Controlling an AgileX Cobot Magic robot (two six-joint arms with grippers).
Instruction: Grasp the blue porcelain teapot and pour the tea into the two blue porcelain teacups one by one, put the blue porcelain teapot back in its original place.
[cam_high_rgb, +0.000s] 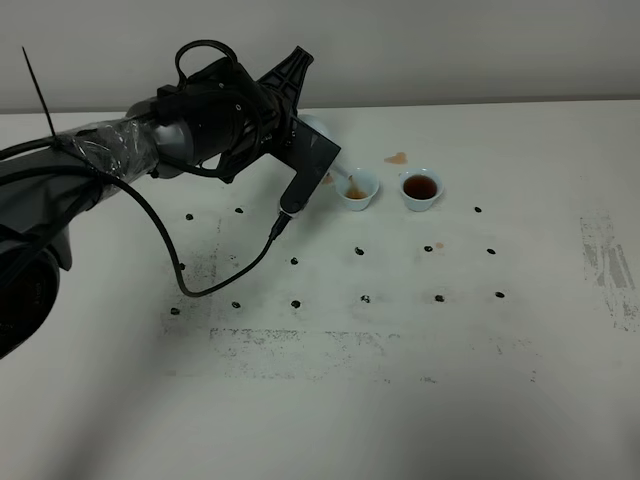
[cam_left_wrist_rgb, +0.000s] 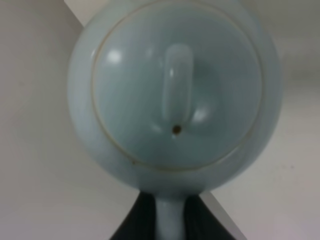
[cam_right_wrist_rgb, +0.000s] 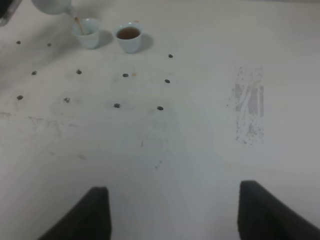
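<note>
At the far left of the table, your left gripper (cam_left_wrist_rgb: 170, 220) is clamped tight on the straight handle of the blue porcelain teapot (cam_left_wrist_rgb: 175, 90), its dark fingers pinching either side of the handle in the wrist view. The pot is tipped toward the cups, with the lid and its knob facing the wrist camera. From the high view most of the pot hides behind the arm, but the right wrist view shows the spout over the left teacup (cam_high_rgb: 358, 188) and a thin brown stream falling into it. That cup looks only partly filled. The right teacup (cam_high_rgb: 420, 187), just beside it, already holds dark tea.

Hold the tilt steady and keep the spout centred over the left cup. The stream is narrow and the rim is small, so any sideways drift would likely spill. A brown tea stain (cam_high_rgb: 396, 158) already marks the table (cam_high_rgb: 400, 380) behind the cups. Watch the lid, which is unsupported at this angle. Ease the pot level once the fill matches the other cup.

Your right gripper (cam_right_wrist_rgb: 172, 210) hangs wide open and empty, well apart from the cups.
</note>
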